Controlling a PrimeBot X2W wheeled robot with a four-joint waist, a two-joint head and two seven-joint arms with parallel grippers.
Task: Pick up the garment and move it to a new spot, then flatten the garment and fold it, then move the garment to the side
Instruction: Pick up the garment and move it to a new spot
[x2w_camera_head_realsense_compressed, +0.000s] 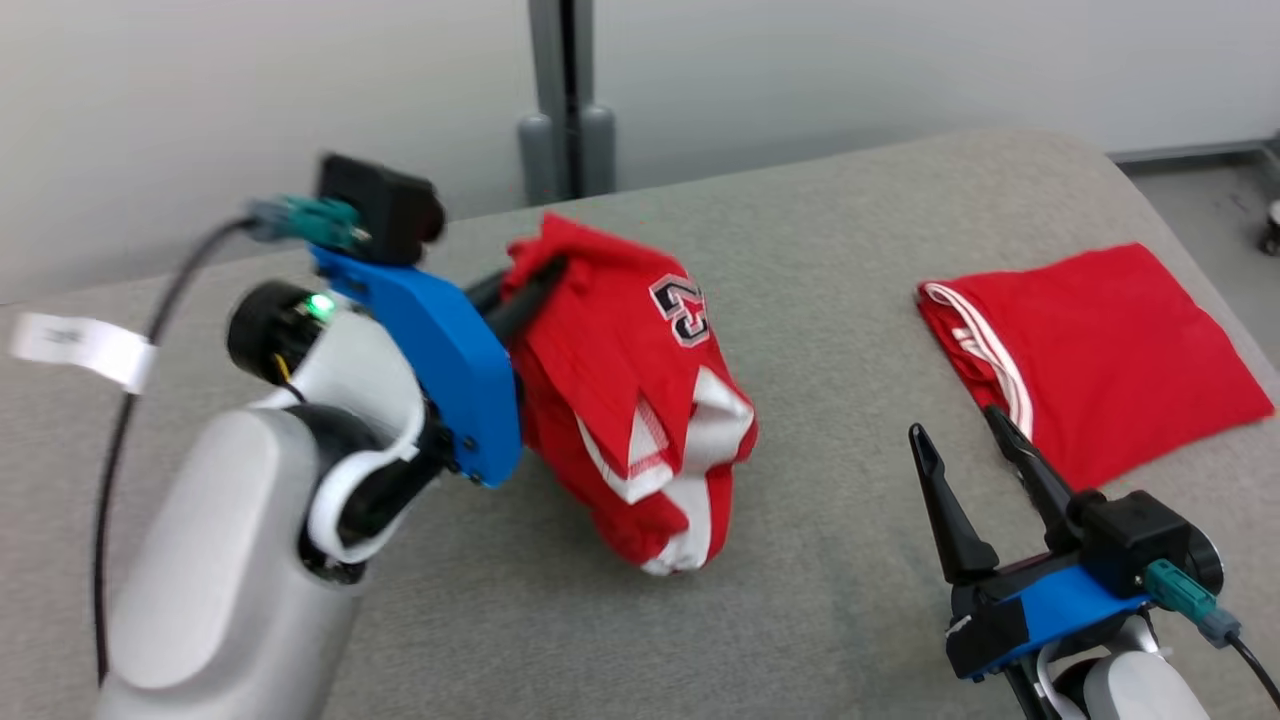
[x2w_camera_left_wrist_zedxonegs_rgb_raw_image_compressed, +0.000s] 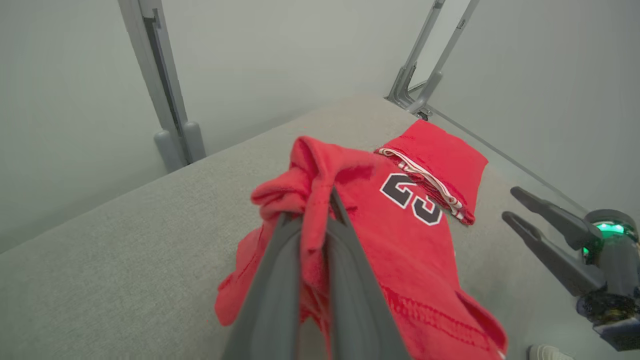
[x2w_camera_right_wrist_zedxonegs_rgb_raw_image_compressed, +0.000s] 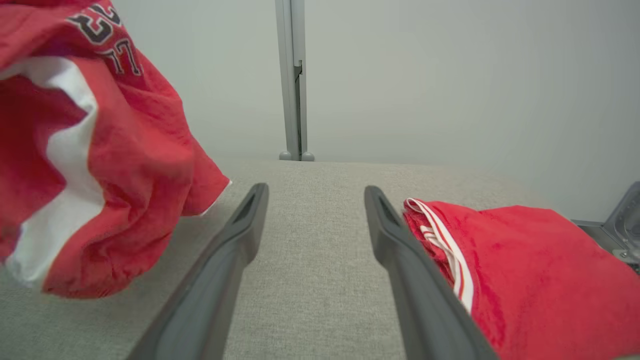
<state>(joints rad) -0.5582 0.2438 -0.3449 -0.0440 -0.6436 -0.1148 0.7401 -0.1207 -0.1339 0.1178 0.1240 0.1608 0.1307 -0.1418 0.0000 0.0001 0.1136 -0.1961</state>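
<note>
A crumpled red garment (x2w_camera_head_realsense_compressed: 620, 400) with white panels and a black "23" hangs bunched from my left gripper (x2w_camera_head_realsense_compressed: 545, 275), which is shut on its upper fold. The left wrist view shows both fingers (x2w_camera_left_wrist_zedxonegs_rgb_raw_image_compressed: 280, 280) pinching the red cloth (x2w_camera_left_wrist_zedxonegs_rgb_raw_image_compressed: 400, 235) between them. The garment's lower end droops close to the grey padded table (x2w_camera_head_realsense_compressed: 820, 300); whether it touches I cannot tell. My right gripper (x2w_camera_head_realsense_compressed: 955, 425) stands open and empty low over the table, right of the hanging garment (x2w_camera_right_wrist_zedxonegs_rgb_raw_image_compressed: 125, 150), with bare table between its fingers (x2w_camera_right_wrist_zedxonegs_rgb_raw_image_compressed: 220, 270).
A second red garment (x2w_camera_head_realsense_compressed: 1100, 350), folded flat with white stripes along one edge, lies at the table's right, just beside my right gripper. A grey post (x2w_camera_head_realsense_compressed: 565, 100) stands behind the table's far edge. The table's right edge drops to the floor (x2w_camera_head_realsense_compressed: 1210, 190).
</note>
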